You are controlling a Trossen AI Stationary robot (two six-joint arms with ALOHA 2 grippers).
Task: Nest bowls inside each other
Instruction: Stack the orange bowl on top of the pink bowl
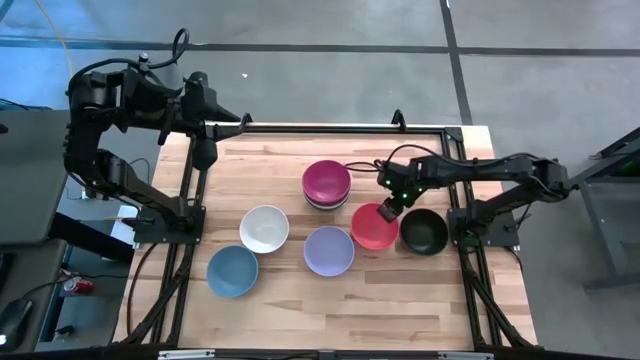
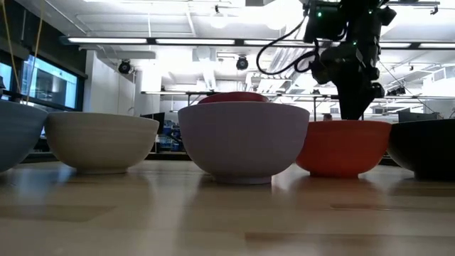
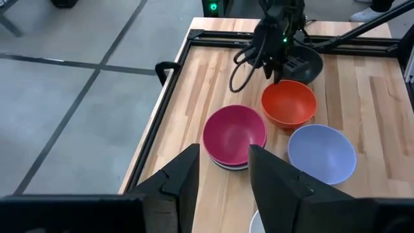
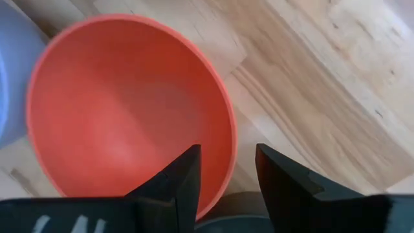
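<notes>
Right of centre in the overhead frame, the right gripper [image 1: 392, 209] straddles the red bowl [image 1: 374, 226]'s rim, jaws apart, not yet clamped. Only the magenta bowl [image 1: 327, 181] tops a stack; white [image 1: 264, 228], blue [image 1: 232, 270], lavender [image 1: 328, 250] and black [image 1: 423, 231] bowls sit loose on the wooden tabletop [image 1: 400, 300]. The left gripper [image 3: 223, 175] waits upper left, jaws apart. Concrete floor surrounds.

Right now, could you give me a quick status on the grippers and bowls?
Right gripper open, straddling red bowl rim. Left gripper open, parked at table's far-left corner. Magenta bowl tops a stack. Nothing in the way.
</notes>
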